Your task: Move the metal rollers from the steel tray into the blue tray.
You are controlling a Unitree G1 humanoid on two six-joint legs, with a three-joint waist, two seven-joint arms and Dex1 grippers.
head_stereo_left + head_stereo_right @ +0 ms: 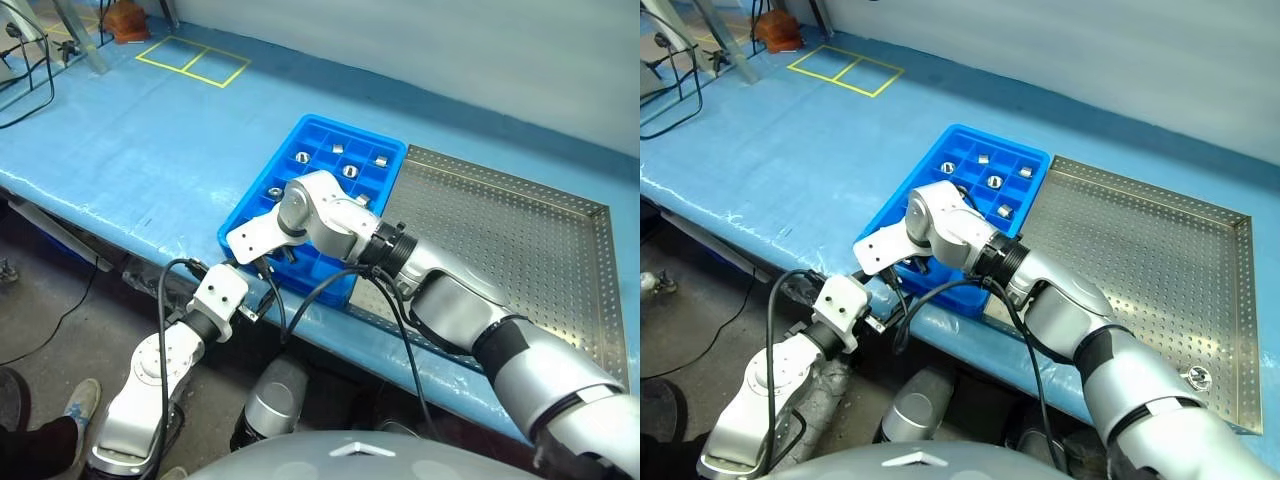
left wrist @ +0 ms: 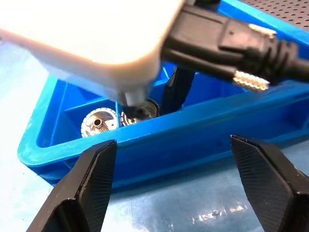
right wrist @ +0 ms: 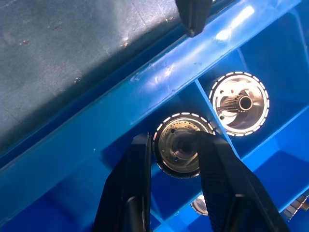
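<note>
Down inside a near-side compartment of the blue tray, the right gripper is pinched on a metal roller, a second roller one compartment over. Outside the blue tray's near wall, the left gripper gapes, holding nothing. Beside the blue tray, the steel tray carries one roller on the bench.

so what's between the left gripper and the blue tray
Just a bare strip of the blue table cover. In the left wrist view the open left gripper faces the outer wall of the blue tray with nothing else in the way.
</note>
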